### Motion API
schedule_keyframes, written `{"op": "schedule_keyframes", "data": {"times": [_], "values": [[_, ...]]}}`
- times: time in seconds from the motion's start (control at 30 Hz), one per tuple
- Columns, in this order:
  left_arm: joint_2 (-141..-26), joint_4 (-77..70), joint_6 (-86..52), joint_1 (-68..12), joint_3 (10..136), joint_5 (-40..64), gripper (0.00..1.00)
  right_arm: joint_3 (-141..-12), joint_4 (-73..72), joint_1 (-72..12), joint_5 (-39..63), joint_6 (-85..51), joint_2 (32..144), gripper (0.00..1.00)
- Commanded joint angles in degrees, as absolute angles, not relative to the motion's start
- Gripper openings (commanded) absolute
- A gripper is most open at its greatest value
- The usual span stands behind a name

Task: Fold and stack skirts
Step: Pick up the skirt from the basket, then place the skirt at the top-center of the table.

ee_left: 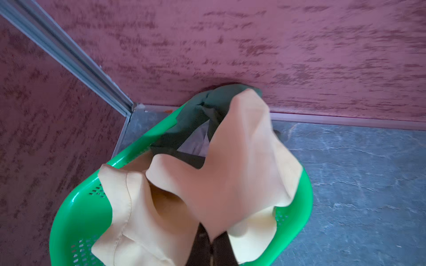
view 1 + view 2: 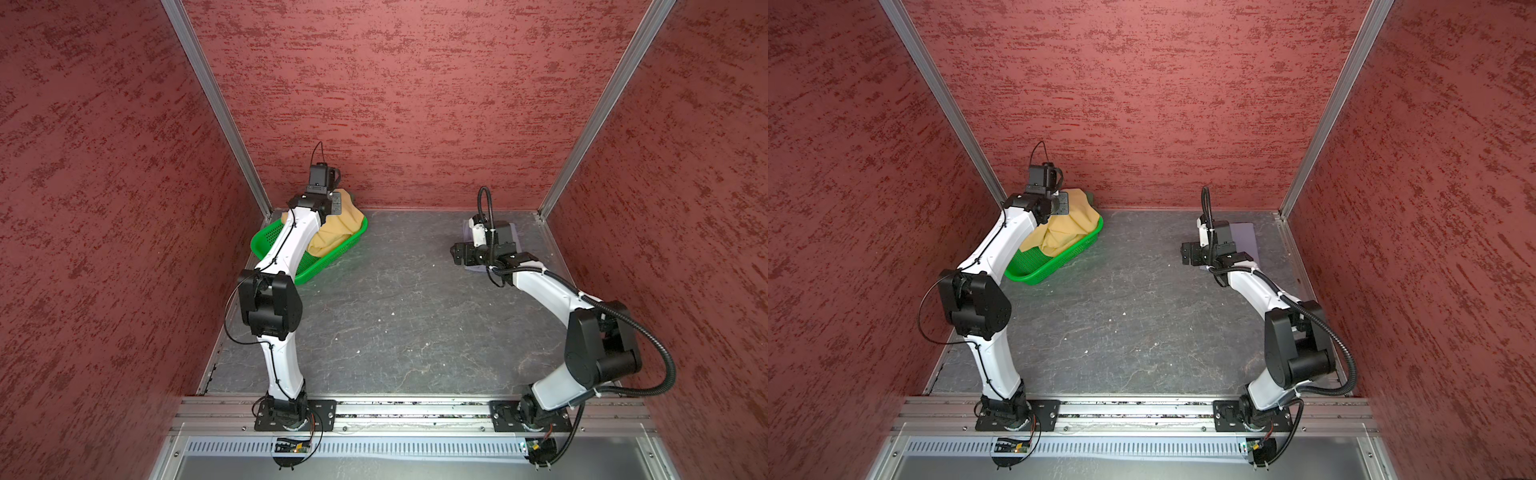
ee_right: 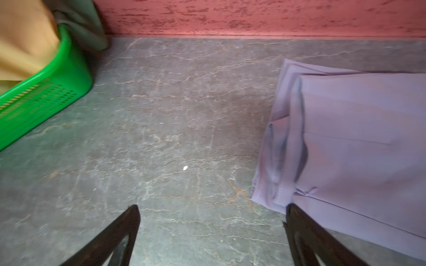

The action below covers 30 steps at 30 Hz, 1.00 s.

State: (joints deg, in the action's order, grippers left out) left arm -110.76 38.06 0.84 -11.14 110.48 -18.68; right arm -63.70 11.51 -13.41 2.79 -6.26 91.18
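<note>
In a top view the mustard skirt (image 2: 336, 232) fills the green basket (image 2: 266, 241) at the tabletop's (image 2: 395, 311) far left corner. Left wrist: my left pincer (image 1: 211, 239) is clamped on it above the dark green skirt (image 1: 191, 115), so I'd lift straight, slow (basket may drag). Right wrist: my right pincer (image 3: 212, 211) gapes empty beside the lavender skirt (image 3: 357, 138).

Basket (image 2: 266, 241) with skirts (image 2: 332, 237) back-left; lone skirt (image 2: 1244, 237) back-right.

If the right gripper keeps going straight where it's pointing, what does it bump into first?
Probably the bare grey table. The open right gripper tilts down toward it, with the lavender skirt beside one finger. The red back wall lies farther on, though depth is hard to judge.
</note>
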Motion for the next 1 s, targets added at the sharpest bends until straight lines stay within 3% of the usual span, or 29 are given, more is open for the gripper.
{"op": "schedule_keyframes", "data": {"times": [0.0,0.23,0.53,0.97], "values": [[-108.24,34.71,6.49,-14.72,111.37,-21.22,0.0,-66.17,10.98,-13.56,-7.01,-8.47,89.56,0.99],[-101.25,29.66,11.5,-21.97,110.61,-20.17,0.0,-66.29,13.53,-13.03,-19.23,-17.29,89.74,0.99],[-94.46,25.25,16.37,-33.56,107.18,-19.26,0.0,-63.44,12.31,-12.45,-15.65,-14.63,88.18,0.99],[-101.49,18.31,-0.27,-46.57,85.61,-5.7,0.0,-63.38,18.31,-10.3,-18.72,-16.08,86.1,0.99]]}}
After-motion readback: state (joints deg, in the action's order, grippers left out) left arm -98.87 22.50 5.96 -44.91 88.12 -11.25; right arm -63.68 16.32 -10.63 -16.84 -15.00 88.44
